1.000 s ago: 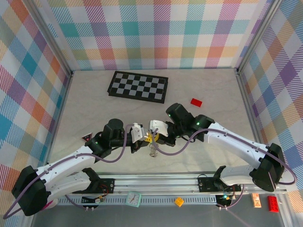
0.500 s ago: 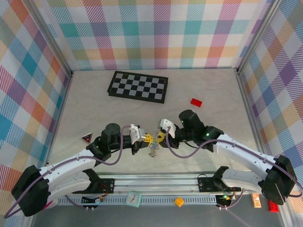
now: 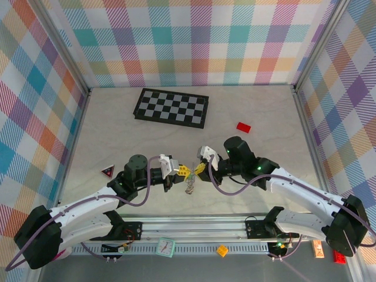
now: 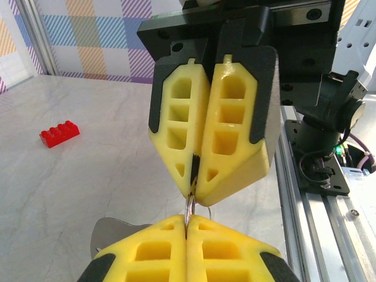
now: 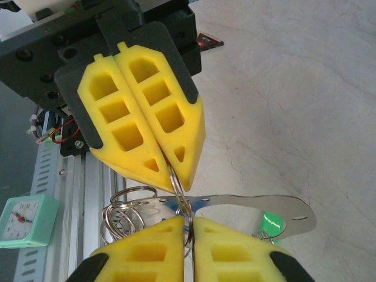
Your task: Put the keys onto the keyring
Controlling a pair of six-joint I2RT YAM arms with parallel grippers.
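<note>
A pale marbled bench (image 3: 111, 135) sits inside plaid walls. The left claw (image 3: 183, 171) and right claw (image 3: 199, 170) meet tip to tip, the left clamped tight on and the right slightly open around the thin wire of the keyring (image 5: 178, 189) stretched between them. Just below the tips hang coiled loops (image 5: 126, 214) and a green key (image 5: 271, 222). A red brick (image 3: 243, 126) lies beyond the right claw, and the chequered board (image 3: 171, 107) is farther off.

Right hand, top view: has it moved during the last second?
Yes. The right hand, slightly open around the keyring, shifted rightward: its wrist, earlier left of the red brick, now sits nearly below it in the picture.
</note>
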